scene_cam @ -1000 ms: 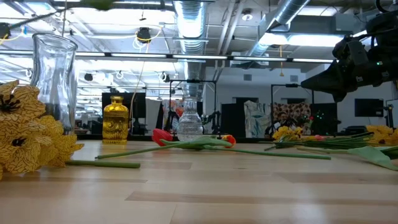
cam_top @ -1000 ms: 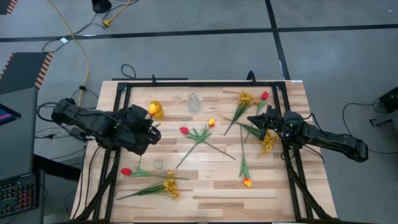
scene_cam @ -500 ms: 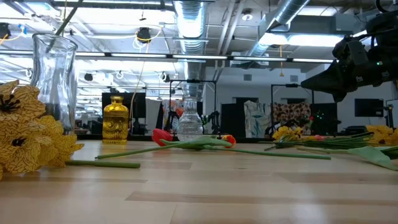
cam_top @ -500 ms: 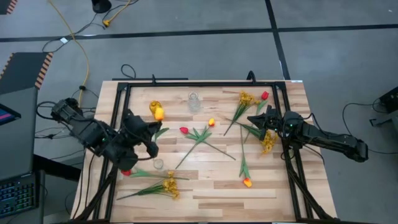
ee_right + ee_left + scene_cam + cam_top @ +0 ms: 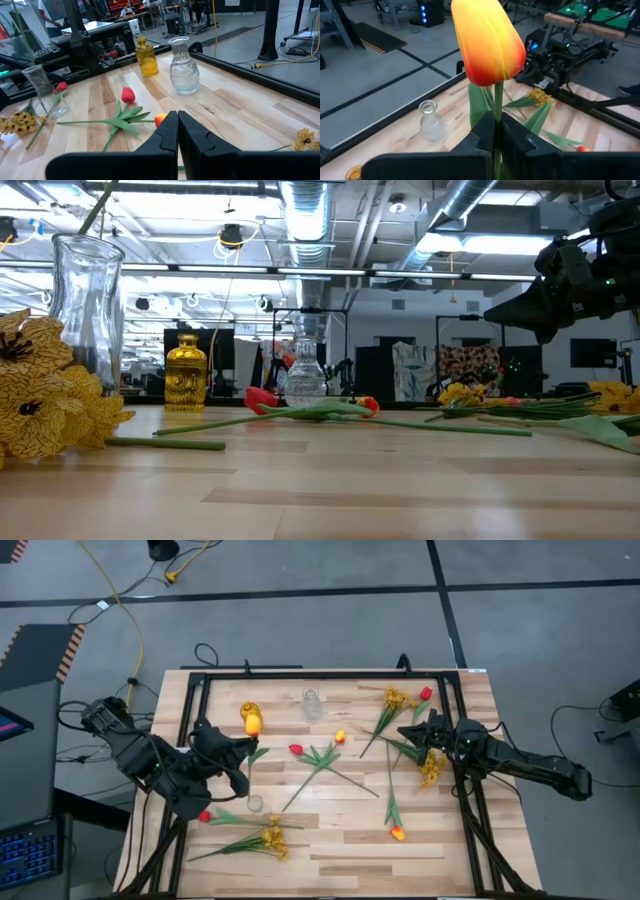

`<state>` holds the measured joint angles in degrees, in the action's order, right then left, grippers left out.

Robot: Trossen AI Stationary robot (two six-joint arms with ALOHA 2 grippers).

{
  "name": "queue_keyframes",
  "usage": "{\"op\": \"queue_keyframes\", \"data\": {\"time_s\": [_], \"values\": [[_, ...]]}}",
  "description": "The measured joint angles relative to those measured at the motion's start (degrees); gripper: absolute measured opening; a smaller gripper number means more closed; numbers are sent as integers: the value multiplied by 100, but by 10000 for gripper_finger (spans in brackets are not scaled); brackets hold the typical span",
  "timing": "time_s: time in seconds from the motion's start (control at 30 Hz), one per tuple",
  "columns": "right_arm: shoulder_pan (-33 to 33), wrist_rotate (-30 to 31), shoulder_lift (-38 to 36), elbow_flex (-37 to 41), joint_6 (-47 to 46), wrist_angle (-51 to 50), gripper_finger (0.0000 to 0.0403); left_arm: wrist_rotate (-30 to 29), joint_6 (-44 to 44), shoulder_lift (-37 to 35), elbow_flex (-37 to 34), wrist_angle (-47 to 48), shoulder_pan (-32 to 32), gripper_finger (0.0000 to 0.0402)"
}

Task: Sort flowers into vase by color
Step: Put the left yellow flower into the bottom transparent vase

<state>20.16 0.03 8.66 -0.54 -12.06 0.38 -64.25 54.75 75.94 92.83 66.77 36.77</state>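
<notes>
- Early in the sort: most flowers lying loose on the desk, none seen standing settled in a vase.
- Left claw clamped on the stem of a yellow-orange tulip, bloom upright above the fingers; in the high view hovering near the desk's left edge, close to the tall clear vase.
- Green stem tip visible over the tall clear vase's mouth in the low view; whether already inside the neck cannot be told.
- Amber vase and small clear vase at the far side, both apparently empty.
- Right claw closed, nothing visibly held, waiting over the right-hand cluster of flowers.
- Left to do, by the look of it: red tulip and mustard spray at front left, red tulip and orange tulip mid-desk, orange tulip at front, plus the mustard sprays and red tulip on the right.
</notes>
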Motion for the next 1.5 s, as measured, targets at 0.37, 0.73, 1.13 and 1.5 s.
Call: {"op": "queue_keyframes", "data": {"time_s": [0.37, 0.73, 1.13, 1.5], "values": [[0, 0, -2, 0, 1, 0, 36, 33, -390, 209, 43, -328, 2, 0], [2, 0, -2, 0, 1, -2, 36, -11, -74, 847, 43, -304, 2, 0], [0, 0, -2, 0, 1, 0, 36, -591, 1211, 1047, 43, 553, 435, 0], [0, 0, -1, 0, 1, 0, 36, -1193, 2402, 1040, -757, 836, 888, 0]]}}
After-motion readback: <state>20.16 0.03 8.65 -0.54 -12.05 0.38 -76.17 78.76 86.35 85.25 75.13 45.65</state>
